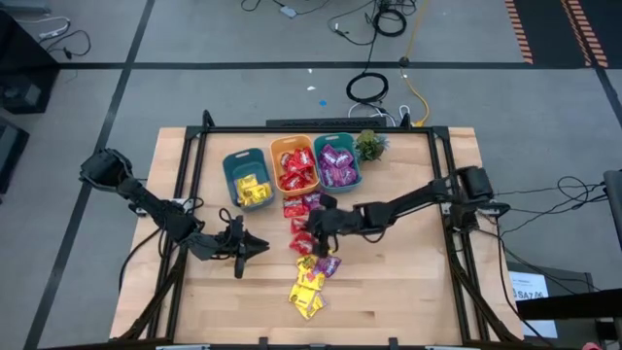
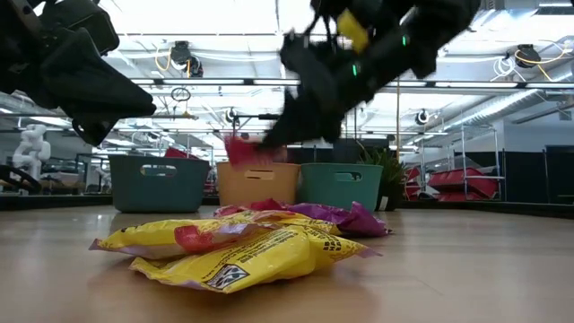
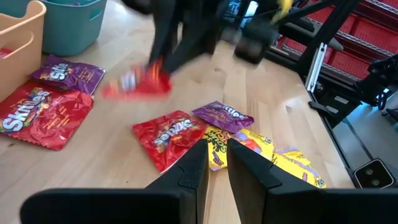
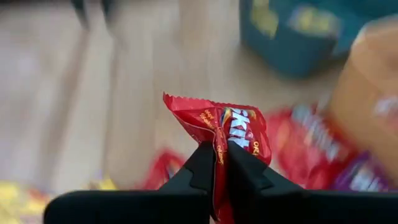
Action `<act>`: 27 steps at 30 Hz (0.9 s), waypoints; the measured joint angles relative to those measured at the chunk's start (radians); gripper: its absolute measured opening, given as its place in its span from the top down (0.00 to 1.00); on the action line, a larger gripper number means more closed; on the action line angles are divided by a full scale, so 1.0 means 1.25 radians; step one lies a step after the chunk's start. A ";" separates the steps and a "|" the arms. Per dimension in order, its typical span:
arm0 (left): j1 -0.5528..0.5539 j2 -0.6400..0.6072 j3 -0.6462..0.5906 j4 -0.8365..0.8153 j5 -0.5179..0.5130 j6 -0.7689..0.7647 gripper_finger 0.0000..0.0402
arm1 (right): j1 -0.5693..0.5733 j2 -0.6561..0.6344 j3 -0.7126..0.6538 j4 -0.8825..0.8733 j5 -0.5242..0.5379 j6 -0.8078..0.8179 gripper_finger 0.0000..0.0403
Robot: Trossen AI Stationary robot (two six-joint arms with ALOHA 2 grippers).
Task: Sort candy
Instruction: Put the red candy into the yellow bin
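Right wrist view — bins (image 4: pixel 292 37) and loose candy (image 4: pixel 311 149) smear into blur; the orange bin (image 4: pixel 373 81), seemingly, runs off-frame.

A pale wooden worktop (image 1: pixel 408 282) carries three bins in a row: a dark teal bin (image 1: pixel 246 178), an orange bin (image 1: pixel 293 165) beside it, then a teal bin (image 1: pixel 337 160). A green plant (image 1: pixel 369 145) stands just past that. Loose candy (image 1: pixel 309 282) lies in front of the orange bin.
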 joint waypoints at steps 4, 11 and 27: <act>0.000 0.000 0.000 0.000 0.000 0.001 0.83 | -0.004 -0.056 0.000 0.075 0.002 -0.027 0.98; 0.000 0.000 0.000 -0.001 -0.001 0.001 0.83 | -0.105 -0.033 0.129 -0.007 0.006 -0.067 0.99; 0.000 0.000 0.000 -0.021 0.002 0.002 0.83 | -0.321 0.069 0.323 -0.225 -0.061 0.004 0.65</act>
